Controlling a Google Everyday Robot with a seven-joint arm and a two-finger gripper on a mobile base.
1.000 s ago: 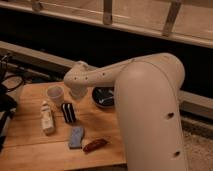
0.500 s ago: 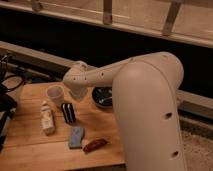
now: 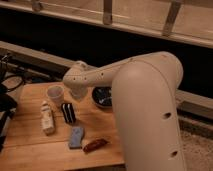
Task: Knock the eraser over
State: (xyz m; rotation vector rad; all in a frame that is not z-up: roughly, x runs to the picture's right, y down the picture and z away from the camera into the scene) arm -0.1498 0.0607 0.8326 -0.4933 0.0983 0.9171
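The eraser (image 3: 68,112) is a black block with white stripes. It stands on the wooden table (image 3: 30,150), left of centre. The white arm reaches in from the right and bends down over the table. My gripper (image 3: 74,97) is at the arm's end, just behind and above the eraser, between the cup and the bowl. The arm's wrist mostly hides it. It does not touch the eraser.
A pale cup (image 3: 55,93) stands behind and left of the eraser. A black bowl (image 3: 103,96) sits to its right. A white bottle (image 3: 47,118) lies to the left. A blue sponge (image 3: 76,136) and a reddish-brown packet (image 3: 95,145) lie in front.
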